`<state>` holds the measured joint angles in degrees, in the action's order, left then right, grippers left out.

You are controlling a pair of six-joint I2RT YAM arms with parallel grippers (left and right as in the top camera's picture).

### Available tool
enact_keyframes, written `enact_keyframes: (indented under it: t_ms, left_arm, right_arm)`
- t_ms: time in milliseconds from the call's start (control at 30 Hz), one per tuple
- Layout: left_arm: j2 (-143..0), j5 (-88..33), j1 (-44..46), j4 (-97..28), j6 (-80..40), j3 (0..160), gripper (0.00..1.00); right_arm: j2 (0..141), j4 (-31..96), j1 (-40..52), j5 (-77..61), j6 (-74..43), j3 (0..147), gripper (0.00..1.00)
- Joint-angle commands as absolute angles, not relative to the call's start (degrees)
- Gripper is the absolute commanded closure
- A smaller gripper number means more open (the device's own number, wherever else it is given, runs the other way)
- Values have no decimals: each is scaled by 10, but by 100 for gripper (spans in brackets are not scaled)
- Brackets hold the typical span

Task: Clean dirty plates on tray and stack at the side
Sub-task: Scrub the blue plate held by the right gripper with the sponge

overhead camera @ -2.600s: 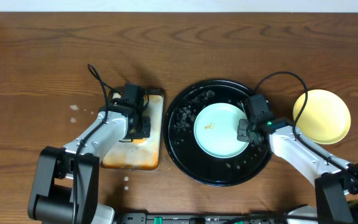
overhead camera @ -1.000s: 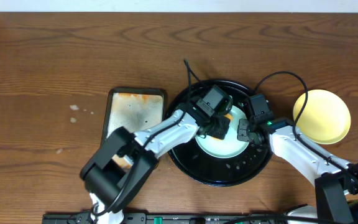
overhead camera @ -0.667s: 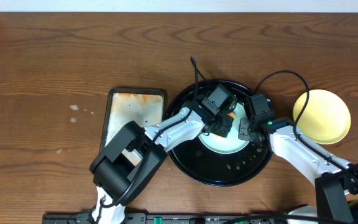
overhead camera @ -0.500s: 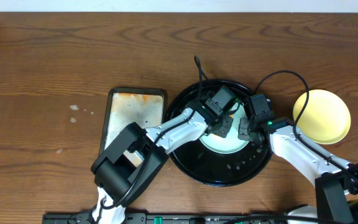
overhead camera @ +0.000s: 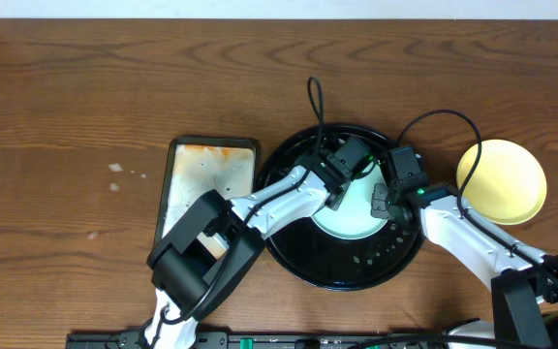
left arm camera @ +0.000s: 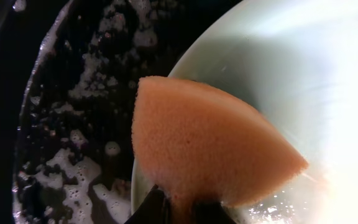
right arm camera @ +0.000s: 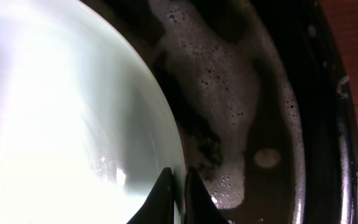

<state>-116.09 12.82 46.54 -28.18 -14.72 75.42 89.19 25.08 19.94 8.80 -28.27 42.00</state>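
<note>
One pale mint-blue plate (overhead camera: 347, 221) lies in the black tray (overhead camera: 337, 276). My left gripper (overhead camera: 350, 173) is shut on an orange sponge (left arm camera: 210, 143) and presses it onto the plate's far-left part (left arm camera: 303, 74), next to the foamy tray floor (left arm camera: 73, 124). My right gripper (overhead camera: 381, 204) is shut on the plate's right rim; in the right wrist view its jaws (right arm camera: 178, 186) pinch the rim of the plate (right arm camera: 61, 112) above the foamy tray (right arm camera: 272, 124). The pale yellow plate (overhead camera: 502, 181) sits on the table to the right of the tray. No second mint plate shows.
A rectangular metal pan (overhead camera: 209, 184) with orange-stained foam stands left of the tray, without the sponge. Small white specks (overhead camera: 116, 169) lie on the wooden table further left. The left arm spans from the front edge over the pan's corner to the tray.
The left gripper carried the sponge from the pan to the mint plate, then slid it slightly to the left on the plate. The right gripper has held the rim without moving.
</note>
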Motion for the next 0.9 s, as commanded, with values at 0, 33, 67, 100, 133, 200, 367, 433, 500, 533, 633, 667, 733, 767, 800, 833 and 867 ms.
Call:
enact_keyframes:
  t_ms: [0,33,67,100,133,200,367,433,500,533,633,667,733,767,800,833,867]
  left_arm:
    - [-1193,226,445,-337,-136,756,89]
    - [-1188,226,444,-349,-137,768,89]
    - [-1185,226,444,-356,-140,776,89]
    - [-1179,226,443,-367,-147,787,89]
    - [-1174,226,441,-376,-156,796,89]
    - [-1164,226,436,-390,-181,809,88]
    - [-1109,211,408,-426,-225,816,85]
    - [-1087,197,395,-438,-230,816,85]
    - [-1060,178,376,-451,-234,816,84]
    - [-1047,168,367,-458,-234,816,83]
    - [-1010,139,330,-489,-241,816,83]
    - [-1000,130,317,-499,-241,816,83]
    - [-982,123,291,-518,-241,816,76]
    - [-974,123,274,-529,-241,816,75]
    - [-967,121,260,-538,-241,816,75]
    - [-961,109,241,-548,-234,816,75]
    - [-957,91,225,-554,-220,816,75]
  right_arm:
    - [901,266,192,100,-286,412,98]
    - [901,266,192,100,-286,412,98]
    - [901,266,192,101,-287,412,98]
    - [901,266,192,101,-286,412,98]
    - [901,266,192,100,-286,412,98]
    - [901,266,192,100,-286,412,98]
    - [901,266,192,100,-286,412,98]
    - [901,266,192,100,-286,412,98]
    - [901,266,192,101,-286,412,98]
    - [901,265,192,101,-286,412,99]
    - [901,261,192,101,-277,412,99]
    - [901,259,192,101,-265,413,99]
    - [897,259,192,101,-237,417,99]
    - [891,260,192,101,-218,420,99]
    - [885,262,192,101,-202,423,99]
    - [876,262,192,101,-180,426,99]
    - [866,264,192,101,-164,429,99]
